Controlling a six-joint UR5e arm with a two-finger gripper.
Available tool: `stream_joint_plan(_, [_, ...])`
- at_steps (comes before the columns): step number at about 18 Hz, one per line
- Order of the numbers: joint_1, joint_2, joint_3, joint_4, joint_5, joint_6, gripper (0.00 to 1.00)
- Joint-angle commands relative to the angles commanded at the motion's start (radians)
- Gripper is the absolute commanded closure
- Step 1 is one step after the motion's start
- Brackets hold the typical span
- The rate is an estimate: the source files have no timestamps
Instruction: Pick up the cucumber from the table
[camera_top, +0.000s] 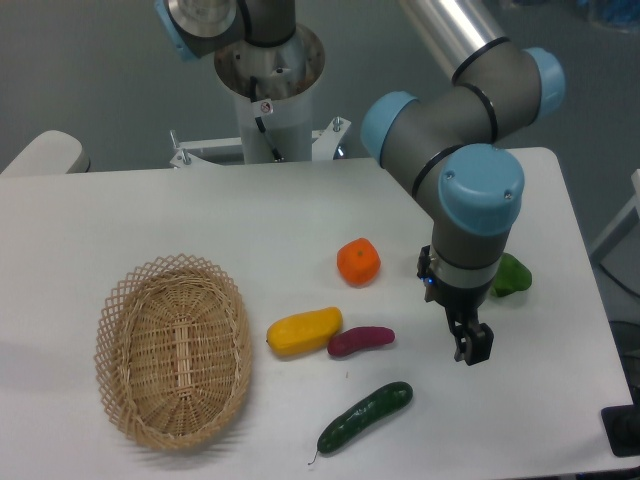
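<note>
My gripper (473, 346) hangs over the table (150, 215), up and to the right of the cucumber (364, 416), well apart from it.

I take the cucumber as my mark: it lies bare near the table's front edge, tilted, its thin stem tip at the lower left end. Just above it sit the small purple vegetable (360, 340) and, touching that one's left end, the yellow piece (304, 331). Higher up is the orange fruit (358, 262). Far to its left stands the wicker basket (173, 348). A green vegetable (512, 276) peeks out behind my wrist, up and right of the cucumber. My fingers point downward with nothing between them; from this angle I cannot tell whether they are apart or together.
</note>
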Motion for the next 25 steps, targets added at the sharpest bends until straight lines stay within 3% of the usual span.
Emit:
stream_joint_plan(8, [-0.124, -0.097, 0.025, 0.043, 0.002, -0.344, 0.01])
stream_joint_plan(12, [-0.146, -0.144, 0.017, 0.107, 0.028, -0.463, 0.00])
stream_joint_plan(15, [-0.149, -0.186, 0.012, 0.158, 0.047, -0.476, 0.00])
stream_joint_plan(18, [-0.149, -0.209, 0.017, 0.169, 0.055, -0.477, 0.00])
stream_joint_plan(25, [-0.149, -0.239, -0.015, 0.255, 0.095, -0.474, 0.00])
